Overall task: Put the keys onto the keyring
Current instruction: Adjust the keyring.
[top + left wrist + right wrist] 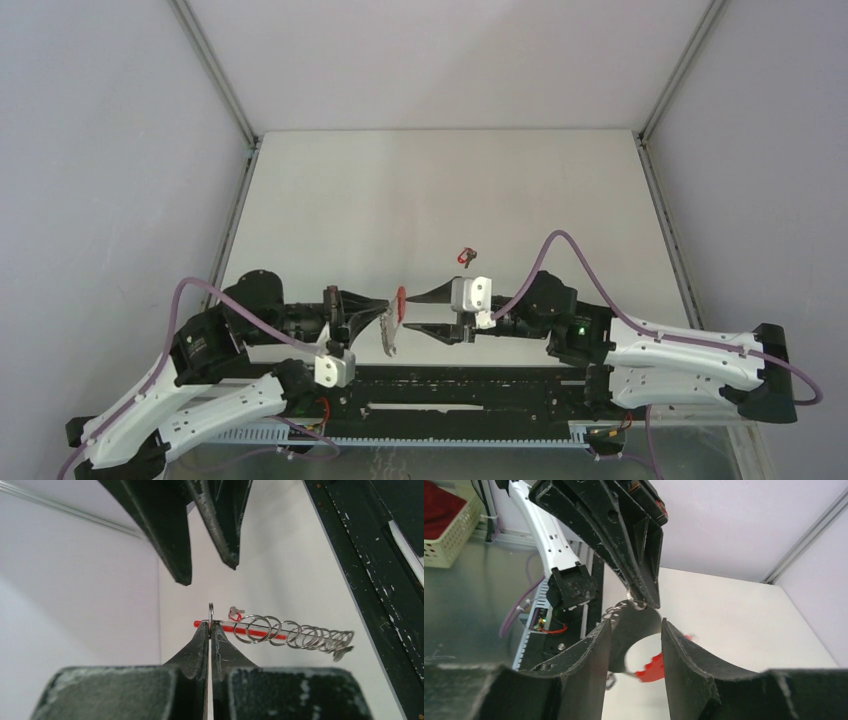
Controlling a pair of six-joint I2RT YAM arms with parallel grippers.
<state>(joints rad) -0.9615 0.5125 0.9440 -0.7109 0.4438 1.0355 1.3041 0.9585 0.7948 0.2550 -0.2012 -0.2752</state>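
The keyring [211, 611], a thin metal loop seen edge-on, sits in the left gripper [210, 629], which is clenched on its lower rim above the near middle of the table [450, 190]. The red strap [200, 624] runs off it, a silvery chain [295, 636] of linked loops trails alongside, and the keys [388, 342] show as a small silvery bunch just on the near side of the strap. The right gripper [635, 623] faces them from the right, its 2 fingers parted and holding nothing.

The step looks like presenting the ring for threading. The next move probably calls for the right claw to take 1 key and line it up finely with the ring's split.

The overhead view shows only strap and bunch. Both wrist views resolve the ring. No view shows whether a key is already on it.
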